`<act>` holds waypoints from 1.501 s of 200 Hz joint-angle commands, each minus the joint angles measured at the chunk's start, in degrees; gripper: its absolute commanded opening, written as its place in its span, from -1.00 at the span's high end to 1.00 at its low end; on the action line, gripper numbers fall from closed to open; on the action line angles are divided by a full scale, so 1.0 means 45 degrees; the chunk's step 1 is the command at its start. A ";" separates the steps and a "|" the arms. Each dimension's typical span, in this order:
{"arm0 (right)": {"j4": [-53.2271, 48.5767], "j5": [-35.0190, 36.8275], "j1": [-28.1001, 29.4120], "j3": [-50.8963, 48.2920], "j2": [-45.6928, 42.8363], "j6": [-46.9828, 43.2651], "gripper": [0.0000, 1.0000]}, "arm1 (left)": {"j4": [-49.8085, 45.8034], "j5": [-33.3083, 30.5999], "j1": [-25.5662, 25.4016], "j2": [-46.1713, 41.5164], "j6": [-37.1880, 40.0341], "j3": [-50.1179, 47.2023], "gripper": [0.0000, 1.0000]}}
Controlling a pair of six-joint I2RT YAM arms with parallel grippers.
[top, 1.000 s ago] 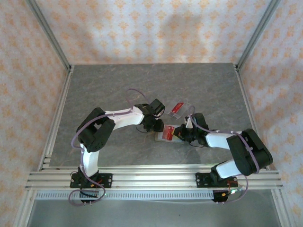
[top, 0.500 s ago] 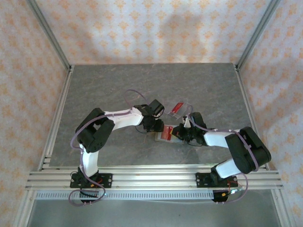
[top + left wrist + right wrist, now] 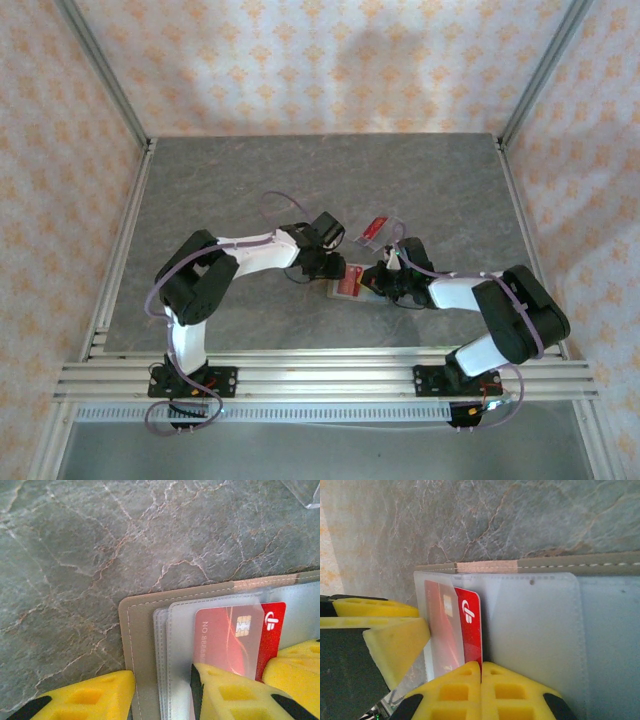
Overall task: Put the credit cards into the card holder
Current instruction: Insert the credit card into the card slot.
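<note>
You had the card holder [image 3: 341, 292] lying open and flat on the grey stone-patterned tabletop [image 3: 250, 190], just ahead of the two arms and between their pincers; its tan stitched border framed a stack of clear sleeves; from the left wrist camera, a red credit card [image 3: 227, 635] sat partway inside the uppermost sleeve, its chip under the plastic and its logo end bare; your right pincer [image 3: 481, 667] was closed tight on that card, the thin red edge running straight into the seam between the two yellow fingers; from above, that pincer [image 3: 383, 283] met the holder at its right side; your left pincer [image 3: 162, 680] stood partly open at the holder's other end, one yellow finger down on the bare tabletop just beside the tan border and the other resting on the sleeve over the card, so the holder's edge lay between them, with nothing clamped; farther back, just beyond the holder, a clear plastic rack [image 3: 389, 223] held something red.
</note>
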 commanded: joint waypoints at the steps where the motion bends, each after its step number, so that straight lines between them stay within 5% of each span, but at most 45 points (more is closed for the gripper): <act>1: -0.0119 0.0326 0.0158 -0.0209 0.0283 -0.0057 1.00 | -0.1291 -0.0266 0.0231 -0.0262 -0.0112 -0.0601 0.24; 89: -0.0662 0.0363 0.0154 -0.0034 0.0215 -0.0399 1.00 | -0.1273 -0.0086 0.0758 -0.0678 0.0228 -0.0916 0.44; 300: -0.0376 0.0853 0.0799 0.0436 0.0757 0.0247 1.00 | -0.1534 -0.0006 0.0349 -0.1275 0.0130 -0.0458 0.32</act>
